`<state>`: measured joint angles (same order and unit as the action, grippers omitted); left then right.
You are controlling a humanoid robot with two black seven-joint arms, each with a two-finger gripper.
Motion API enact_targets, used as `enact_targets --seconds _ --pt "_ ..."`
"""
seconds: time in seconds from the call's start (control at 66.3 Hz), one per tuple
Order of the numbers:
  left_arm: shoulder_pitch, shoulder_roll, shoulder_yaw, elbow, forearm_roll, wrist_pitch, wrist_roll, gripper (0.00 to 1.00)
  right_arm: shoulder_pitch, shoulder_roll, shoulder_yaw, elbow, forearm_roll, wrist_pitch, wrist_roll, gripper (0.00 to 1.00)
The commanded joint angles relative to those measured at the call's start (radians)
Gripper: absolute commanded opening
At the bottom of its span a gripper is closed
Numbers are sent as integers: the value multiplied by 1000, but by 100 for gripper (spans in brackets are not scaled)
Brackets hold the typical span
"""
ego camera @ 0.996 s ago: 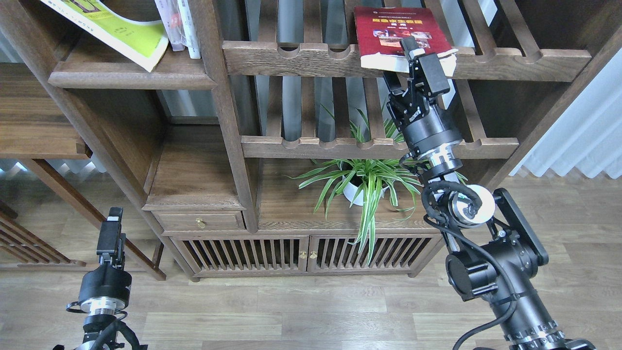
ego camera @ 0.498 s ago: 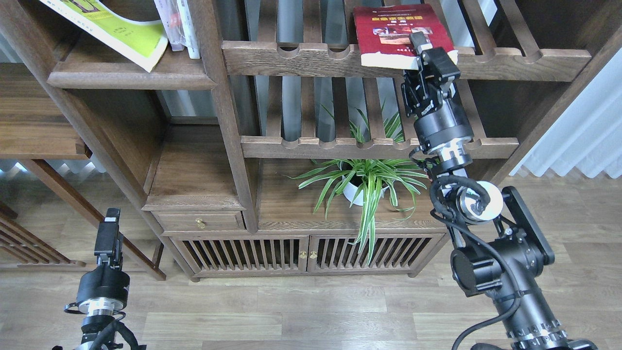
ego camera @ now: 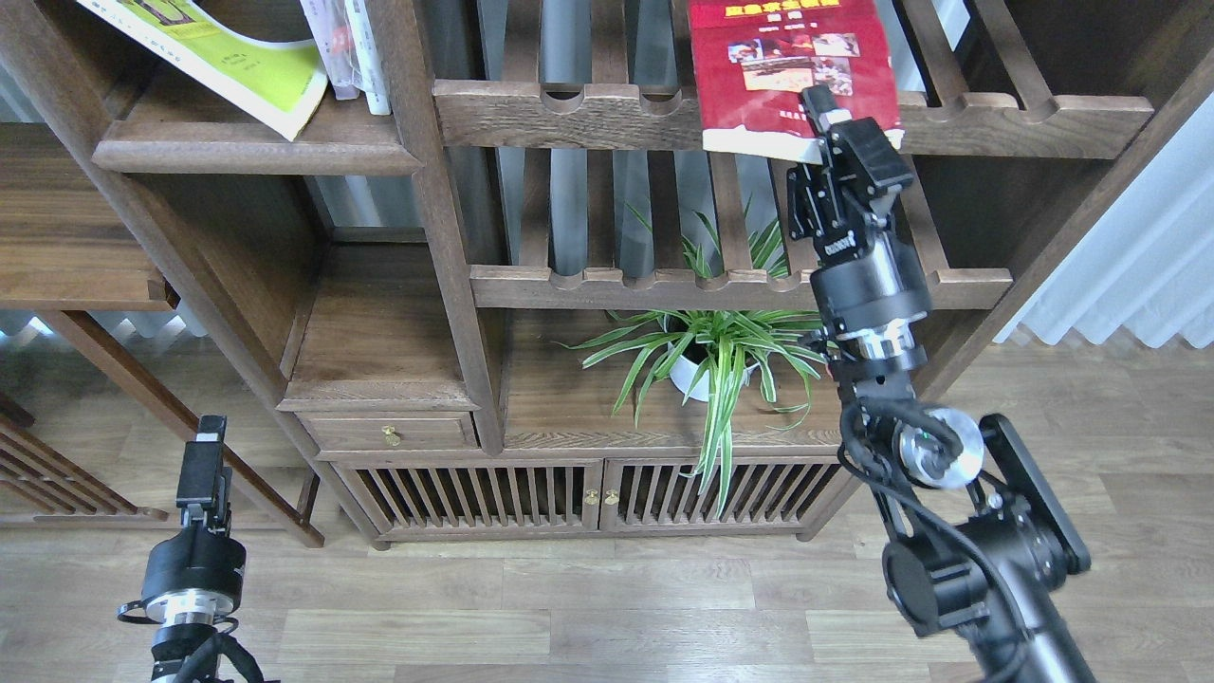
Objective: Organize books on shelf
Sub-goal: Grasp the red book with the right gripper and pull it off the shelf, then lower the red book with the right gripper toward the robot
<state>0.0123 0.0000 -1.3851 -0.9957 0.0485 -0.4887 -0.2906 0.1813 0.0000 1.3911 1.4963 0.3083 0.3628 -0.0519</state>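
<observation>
- The right gripper (ego camera: 827, 128) is raised to the upper slatted rack (ego camera: 588, 116) and clenched on the near edge of the red book (ego camera: 773, 71).
- One finger (ego camera: 821, 107) lies on the cover; the pale page edge shows beside it.
- The red book lies cover up over the rack's scalloped front rail, its near edge jutting past the rail toward the camera; its top runs out of view.
- The green book (ego camera: 232, 66) leans tilted on the shelf (ego camera: 256, 152) at upper left, its lower corner near the rounded front edge.
- The pale book (ego camera: 351, 47) stands almost upright just beside it, against the post (ego camera: 432, 190).
- The left gripper (ego camera: 204, 455) hangs low at the lower left, over the floor (ego camera: 569, 607), well apart from the books; I cannot tell whether its fingers are parted.
- A plant (ego camera: 716, 356) in a white pot stands on the cabinet top (ego camera: 560, 398), below the lower rack (ego camera: 607, 285) and just left of the right arm.
</observation>
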Motion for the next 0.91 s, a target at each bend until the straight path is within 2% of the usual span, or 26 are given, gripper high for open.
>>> enact_targets --seconds 0.0,0.166,0.679,0.89 --pt "0 0 0 5 -1 0 1 100 -69 0 -1 55 5 33 0 6" --pt "2 0 1 14 -4 0 -1 100 -201 0 -1 119 6 126 -6 6" --pt "0 0 14 60 -6 0 4 100 -551 -8 -7 131 69 126 -8 6" --pt "15 0 73 57 -9 0 8 100 -672 -69 -147 125 84 126 -11 6"
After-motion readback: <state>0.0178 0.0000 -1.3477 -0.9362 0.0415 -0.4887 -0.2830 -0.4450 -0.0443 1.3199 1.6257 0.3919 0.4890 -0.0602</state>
